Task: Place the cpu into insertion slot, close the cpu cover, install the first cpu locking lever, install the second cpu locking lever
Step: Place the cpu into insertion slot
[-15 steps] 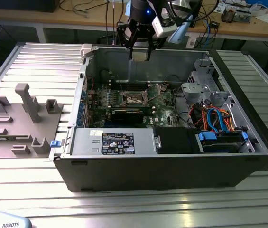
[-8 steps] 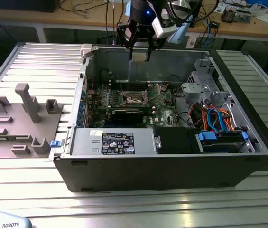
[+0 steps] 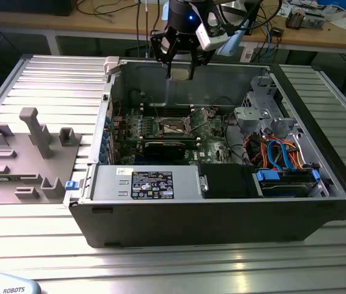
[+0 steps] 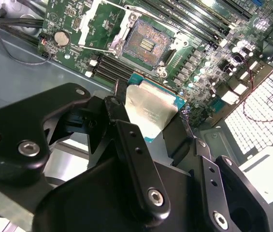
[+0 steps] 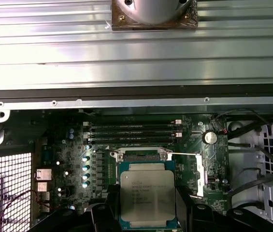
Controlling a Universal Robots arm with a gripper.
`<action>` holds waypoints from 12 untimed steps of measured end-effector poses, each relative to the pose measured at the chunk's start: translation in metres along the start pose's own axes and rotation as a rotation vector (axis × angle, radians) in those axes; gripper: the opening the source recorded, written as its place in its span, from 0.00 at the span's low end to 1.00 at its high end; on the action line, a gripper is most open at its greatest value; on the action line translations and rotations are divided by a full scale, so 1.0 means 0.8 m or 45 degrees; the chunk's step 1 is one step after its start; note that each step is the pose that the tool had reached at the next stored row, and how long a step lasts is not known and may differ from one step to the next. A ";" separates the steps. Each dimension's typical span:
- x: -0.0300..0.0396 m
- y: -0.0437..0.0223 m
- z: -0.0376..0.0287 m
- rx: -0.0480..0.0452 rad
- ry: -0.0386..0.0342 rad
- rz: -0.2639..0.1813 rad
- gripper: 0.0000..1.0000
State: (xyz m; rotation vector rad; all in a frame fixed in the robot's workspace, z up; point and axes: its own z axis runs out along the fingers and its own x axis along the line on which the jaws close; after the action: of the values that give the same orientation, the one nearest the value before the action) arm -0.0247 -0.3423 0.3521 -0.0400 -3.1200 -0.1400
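My gripper point(image 3: 180, 68) hangs over the rear part of the open computer case, shut on the cpu point(image 3: 180, 73). In both wrist views the cpu point(image 4: 150, 111) point(image 5: 147, 193) is a flat square with a silvery top and a blue-green edge, clamped between two black fingers point(image 4: 126, 135). It is held well above the motherboard. The insertion slot point(image 4: 146, 42) point(image 3: 173, 127) lies bare, its dark contact field showing. The cpu cover point(image 4: 97, 21) point(image 3: 201, 117) stands swung open beside the slot. In the first wrist view the cpu covers most of the slot.
The case point(image 3: 221, 226) lies open on a ribbed metal table. A silver-grey power-supply box point(image 3: 151, 184) sits at the case's front, with drive bays and blue and orange cables point(image 3: 283, 153) toward the exterior view's right. A grey fixture plate point(image 3: 19, 156) lies outside, toward the left. Memory slots point(image 5: 134, 133) run beside the socket.
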 end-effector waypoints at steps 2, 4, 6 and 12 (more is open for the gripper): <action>0.0000 -0.0001 0.0005 0.000 0.0000 0.000 0.54; 0.0000 -0.0001 0.0011 0.000 -0.0001 0.000 0.54; 0.0000 -0.0002 0.0018 0.000 0.0000 0.000 0.54; -0.0001 -0.0004 0.0042 0.000 0.0000 0.000 0.54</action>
State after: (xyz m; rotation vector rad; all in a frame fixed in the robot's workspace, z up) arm -0.0247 -0.3423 0.3488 -0.0400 -3.1200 -0.1401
